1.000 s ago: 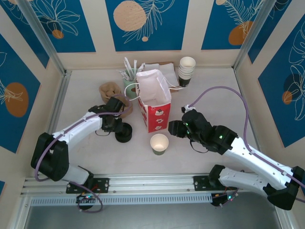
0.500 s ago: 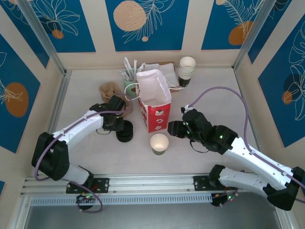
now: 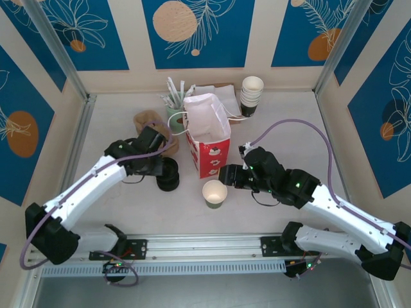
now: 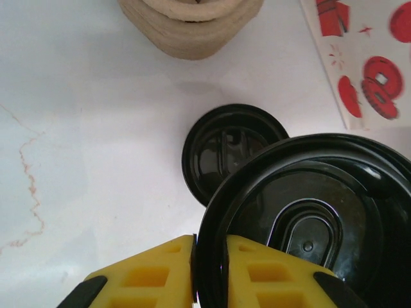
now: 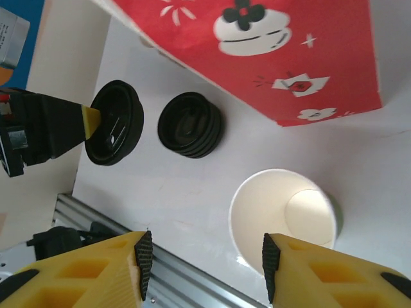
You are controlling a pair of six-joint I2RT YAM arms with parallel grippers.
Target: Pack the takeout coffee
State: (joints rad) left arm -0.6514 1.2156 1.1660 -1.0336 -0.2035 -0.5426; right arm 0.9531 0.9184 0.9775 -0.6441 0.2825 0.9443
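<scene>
Lid (image 4: 308, 218) comes off the stack (image 4: 221, 151), pinched at its rim by the left gripper (image 4: 210, 256); right gripper (image 5: 205, 263) hangs open by the uncapped cup (image 5: 282, 218), likely capped next.

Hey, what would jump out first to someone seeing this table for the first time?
A tall red-and-white bag stands open mid-table, with an uncovered paper cup just in front. Left of the bag, the left jaws pinch a black lid by its rim near a stack of lids.

Far side of table (image 3: 289, 122): white cup stack (image 3: 252, 95), white sheets (image 3: 220, 95) beside it, green cup of sticks (image 3: 174, 110), brown sleeve pile (image 3: 144, 120). Nearer: black lid stack (image 3: 168, 185).
</scene>
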